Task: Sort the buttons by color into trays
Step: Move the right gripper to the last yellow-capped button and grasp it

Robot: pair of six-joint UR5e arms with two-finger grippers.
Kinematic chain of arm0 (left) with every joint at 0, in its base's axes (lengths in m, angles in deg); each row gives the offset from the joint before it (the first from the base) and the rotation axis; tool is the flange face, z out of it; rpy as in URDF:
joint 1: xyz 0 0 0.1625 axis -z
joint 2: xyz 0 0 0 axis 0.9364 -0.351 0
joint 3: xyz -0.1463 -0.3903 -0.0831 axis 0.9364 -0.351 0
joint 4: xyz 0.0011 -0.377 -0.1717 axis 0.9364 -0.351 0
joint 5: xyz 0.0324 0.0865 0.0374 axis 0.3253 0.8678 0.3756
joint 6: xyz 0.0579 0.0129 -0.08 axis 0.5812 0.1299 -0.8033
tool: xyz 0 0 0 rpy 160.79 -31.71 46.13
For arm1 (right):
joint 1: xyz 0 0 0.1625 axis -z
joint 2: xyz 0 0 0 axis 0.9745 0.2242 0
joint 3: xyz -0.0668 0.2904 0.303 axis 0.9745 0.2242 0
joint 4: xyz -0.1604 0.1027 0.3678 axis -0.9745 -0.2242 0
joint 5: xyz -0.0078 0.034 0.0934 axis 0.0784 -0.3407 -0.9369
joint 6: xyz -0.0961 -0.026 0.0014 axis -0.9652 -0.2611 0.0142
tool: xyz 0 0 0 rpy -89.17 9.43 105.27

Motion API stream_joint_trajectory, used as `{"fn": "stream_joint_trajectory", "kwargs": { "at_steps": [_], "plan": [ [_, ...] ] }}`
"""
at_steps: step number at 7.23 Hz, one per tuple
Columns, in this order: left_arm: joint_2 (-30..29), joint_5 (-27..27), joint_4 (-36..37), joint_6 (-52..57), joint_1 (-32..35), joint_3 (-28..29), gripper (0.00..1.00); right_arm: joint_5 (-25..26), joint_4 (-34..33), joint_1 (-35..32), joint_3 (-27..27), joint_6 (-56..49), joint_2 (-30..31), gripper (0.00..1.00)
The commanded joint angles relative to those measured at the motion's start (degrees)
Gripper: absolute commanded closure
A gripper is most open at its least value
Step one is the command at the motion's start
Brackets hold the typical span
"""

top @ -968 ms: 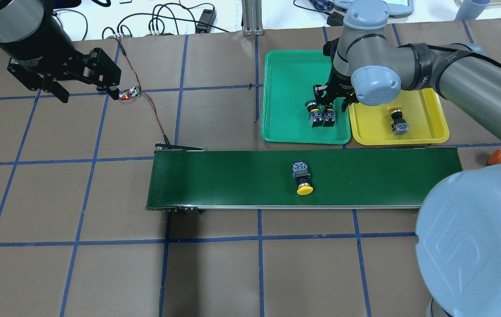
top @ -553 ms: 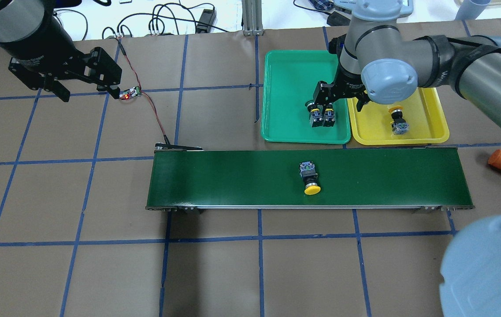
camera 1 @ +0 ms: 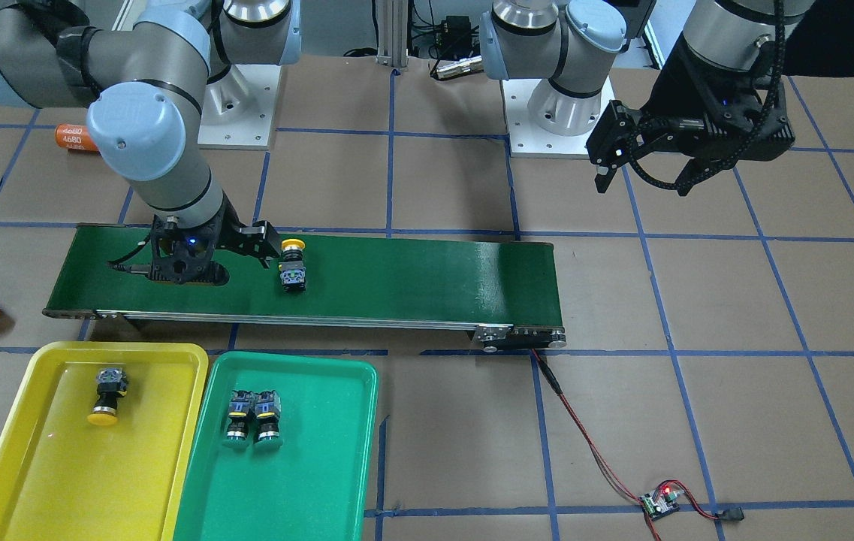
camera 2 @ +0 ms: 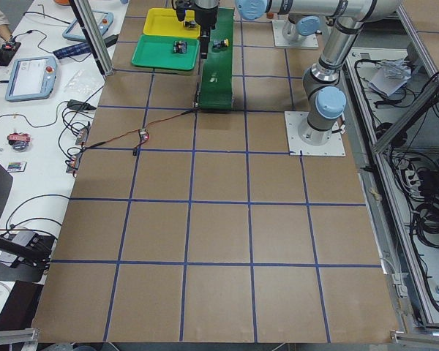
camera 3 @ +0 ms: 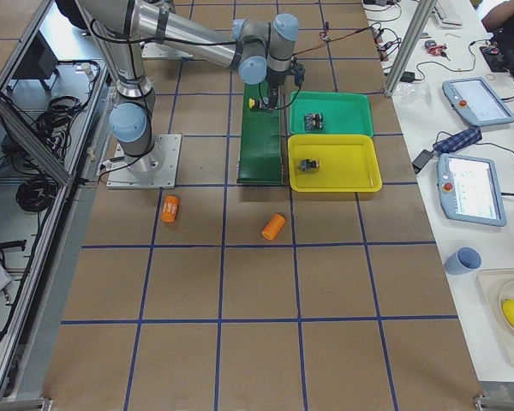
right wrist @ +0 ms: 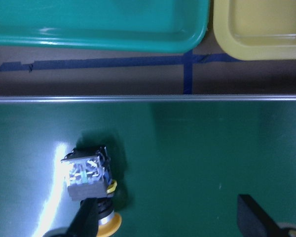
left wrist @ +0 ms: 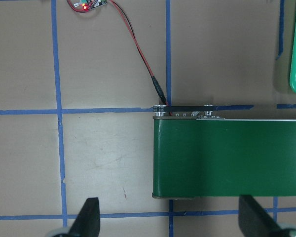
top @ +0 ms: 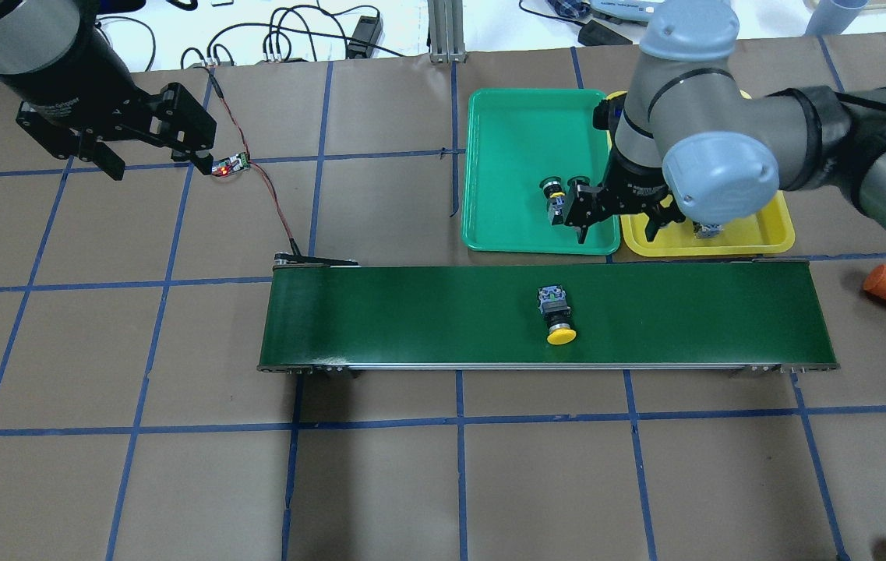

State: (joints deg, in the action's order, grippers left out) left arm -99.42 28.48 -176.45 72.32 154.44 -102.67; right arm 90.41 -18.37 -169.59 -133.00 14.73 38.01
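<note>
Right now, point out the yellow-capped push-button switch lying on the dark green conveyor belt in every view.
Front-facing: yellow-capped push-button switch, left of centre.
Overhead: right of centre.
Exterior left: tiny, top centre.
Exterior right: tiny, top centre.
Left wrist: not in it.
Right wrist: lower left.
Shared landmark: the dark green conveyor belt under it.

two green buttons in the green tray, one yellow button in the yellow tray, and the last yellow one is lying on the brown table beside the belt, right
Not quite. The last yellow button lies on the dark green conveyor belt, not on the table beside it; the overhead exterior view shows this. The rest holds: two green buttons in the green tray and one other yellow button in the yellow tray.
</note>
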Motion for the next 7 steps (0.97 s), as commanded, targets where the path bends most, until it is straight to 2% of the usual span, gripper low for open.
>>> {"fn": "stream_joint_trajectory", "kwargs": {
  "at_steps": [1,4,5,6,7],
  "plan": [
    [-0.01,0.03,0.0,0.09,0.0,0.0,0.0,-2.29,-0.59,-2.11,-1.34,0.06,-1.47,0.0],
    [0.08,-0.06,0.0,0.26,-0.35,0.0,0.0,-1.34,-1.48,-2.12,-1.16,-0.46,-4.65,0.0],
    [0.08,-0.06,0.0,0.18,-0.35,0.09,0.0,-1.08,-3.13,-2.03,-1.16,-0.46,-6.22,0.03],
    [0.08,-0.06,0.09,0.18,-0.44,0.09,0.0,-0.99,-3.33,-1.86,-1.16,-0.55,-7.37,0.32],
    [0.08,-0.06,0.09,0.26,-0.53,0.09,0.0,-0.9,-3.15,-1.68,-1.16,-0.64,-7.56,0.7]
  ]
}}
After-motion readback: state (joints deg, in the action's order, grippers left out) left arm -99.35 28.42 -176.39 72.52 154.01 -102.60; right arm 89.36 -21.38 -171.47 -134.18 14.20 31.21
